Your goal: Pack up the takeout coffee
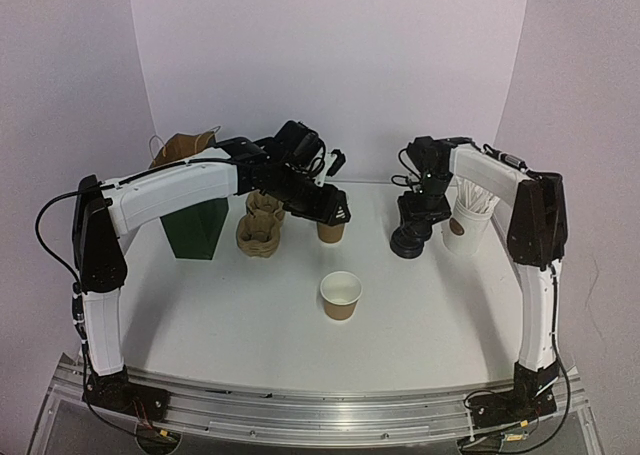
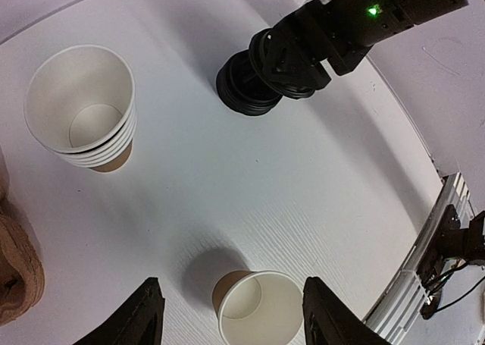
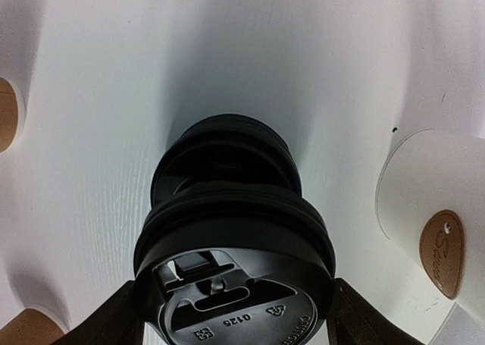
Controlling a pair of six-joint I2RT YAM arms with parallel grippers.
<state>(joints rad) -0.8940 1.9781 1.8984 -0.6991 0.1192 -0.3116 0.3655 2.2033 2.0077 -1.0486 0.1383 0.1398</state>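
Observation:
A single brown kraft cup with a white inside stands open, with no lid on it, at the table's middle front. In the left wrist view the cup shows below and between the fingers. My left gripper is open and empty, hovering over the stack of lidless brown cups, behind the single cup. My right gripper is shut on a black dome lid, held just above the stack of black lids.
A white cup of wrapped sticks stands right of the lid stack. Pulp cup carriers and a dark green bag with a brown paper bag behind stand at the left. The cup stack is behind the single cup.

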